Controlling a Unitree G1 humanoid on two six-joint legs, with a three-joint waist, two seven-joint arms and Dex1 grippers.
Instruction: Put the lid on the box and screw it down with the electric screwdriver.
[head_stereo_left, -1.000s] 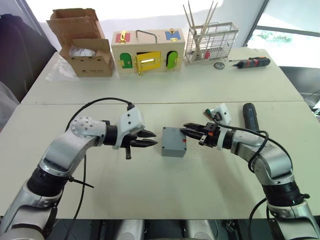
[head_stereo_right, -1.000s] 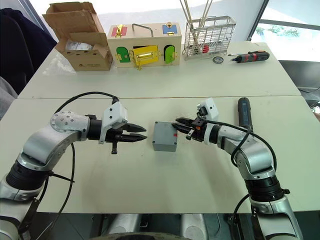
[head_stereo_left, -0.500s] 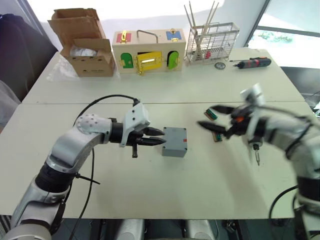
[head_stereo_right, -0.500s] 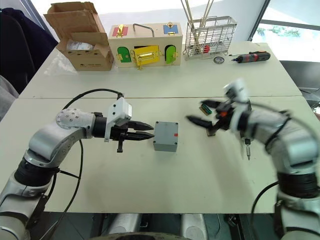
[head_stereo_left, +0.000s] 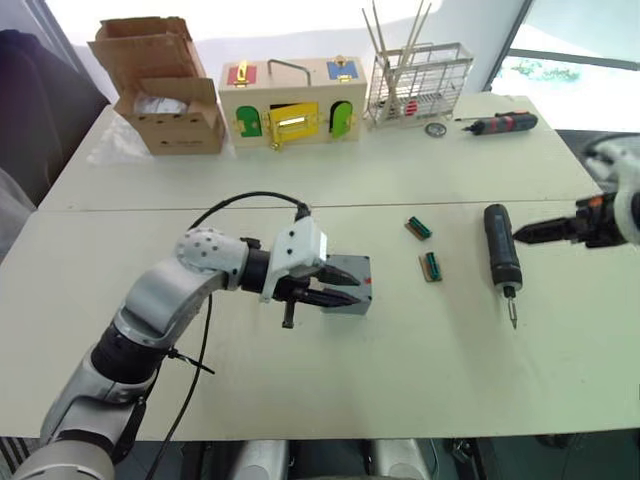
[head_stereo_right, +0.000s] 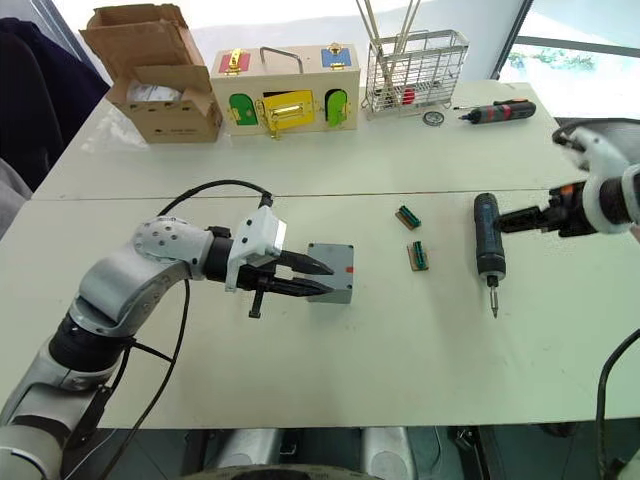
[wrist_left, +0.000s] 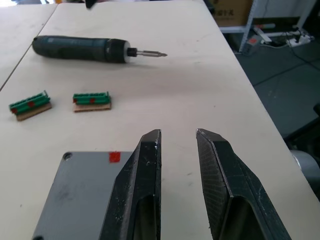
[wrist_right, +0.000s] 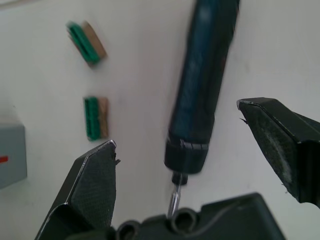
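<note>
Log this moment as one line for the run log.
left gripper: partly closed, over box | right gripper: open, facing electric screwdriver lying on table | two green connectors: between box and screwdriver

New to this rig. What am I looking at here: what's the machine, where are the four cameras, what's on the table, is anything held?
It is a humanoid robot with two arms, each ending in a two-finger gripper. Two pictures come from a stereo camera on its head, looking down over the table. The other two come from cameras on the wrists, looking along each gripper's fingers.

On the table lie the grey box, the electric screwdriver and two small green connectors. At the far edge stand a cardboard box, a wooden box and a wire rack.

The left gripper is partly closed beside the grey box. The right gripper is open, above the screwdriver. Nothing is held.
</note>
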